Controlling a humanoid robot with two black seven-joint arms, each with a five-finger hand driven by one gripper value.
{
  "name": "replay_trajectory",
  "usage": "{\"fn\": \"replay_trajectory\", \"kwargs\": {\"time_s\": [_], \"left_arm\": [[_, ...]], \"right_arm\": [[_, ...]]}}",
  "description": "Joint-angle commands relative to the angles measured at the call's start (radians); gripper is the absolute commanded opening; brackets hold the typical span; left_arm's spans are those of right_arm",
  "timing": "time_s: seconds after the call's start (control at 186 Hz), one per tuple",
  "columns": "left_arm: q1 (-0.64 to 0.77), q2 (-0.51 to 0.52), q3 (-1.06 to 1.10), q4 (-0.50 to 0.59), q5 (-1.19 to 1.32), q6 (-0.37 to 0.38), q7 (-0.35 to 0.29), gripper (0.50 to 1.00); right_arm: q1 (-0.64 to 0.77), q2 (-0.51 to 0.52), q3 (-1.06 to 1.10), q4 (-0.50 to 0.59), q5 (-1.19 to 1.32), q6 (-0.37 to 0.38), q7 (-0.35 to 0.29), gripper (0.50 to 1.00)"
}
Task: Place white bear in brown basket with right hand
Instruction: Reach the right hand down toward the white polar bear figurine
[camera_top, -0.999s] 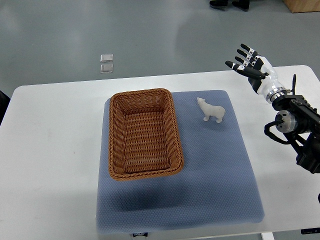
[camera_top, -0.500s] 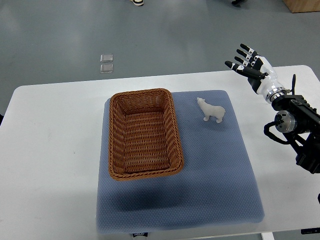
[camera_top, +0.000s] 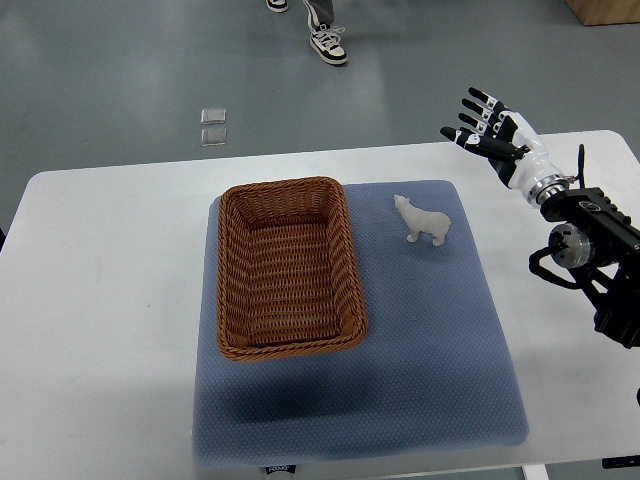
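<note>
A small white bear (camera_top: 422, 221) stands upright on the blue mat (camera_top: 430, 340), just right of the brown wicker basket (camera_top: 288, 267), which holds nothing. My right hand (camera_top: 485, 128) hovers over the table's far right edge, up and to the right of the bear and apart from it. Its fingers are spread and hold nothing. The right arm (camera_top: 585, 240) comes in from the right edge. No left arm shows.
The mat lies on a white table (camera_top: 100, 300). Beyond the table is grey floor, where a person's shoes (camera_top: 328, 42) show at the top edge. Two small clear squares (camera_top: 212, 126) lie on the floor.
My right hand has shifted slightly to the left, toward the bear's side. A person's feet have stepped further into view at the top. Bear and basket have not moved.
</note>
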Motion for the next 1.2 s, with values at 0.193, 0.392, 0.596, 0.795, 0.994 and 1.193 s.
{"fn": "replay_trajectory", "kwargs": {"time_s": [0.193, 0.392, 0.596, 0.795, 0.994, 1.193], "left_arm": [[0.0, 0.0, 0.0, 0.0, 0.0, 0.0, 0.0, 1.0], [0.0, 0.0, 0.0, 0.0, 0.0, 0.0, 0.0, 1.0], [0.0, 0.0, 0.0, 0.0, 0.0, 0.0, 0.0, 1.0], [0.0, 0.0, 0.0, 0.0, 0.0, 0.0, 0.0, 1.0], [0.0, 0.0, -0.001, 0.0, 0.0, 0.0, 0.0, 1.0], [0.0, 0.0, 0.0, 0.0, 0.0, 0.0, 0.0, 1.0]], "right_arm": [[0.005, -0.028, -0.012, 0.003, -0.198, 0.097, 0.037, 0.924], [0.028, -0.083, -0.108, 0.012, -0.443, 0.155, 0.054, 0.924], [0.046, -0.133, -0.233, 0.062, -0.657, 0.151, 0.082, 0.924], [0.06, -0.146, -0.276, 0.071, -0.766, 0.146, 0.08, 0.921], [0.06, -0.146, -0.283, 0.071, -0.792, 0.128, 0.059, 0.913], [0.06, -0.147, -0.297, 0.071, -0.836, 0.092, 0.019, 0.893]]}}
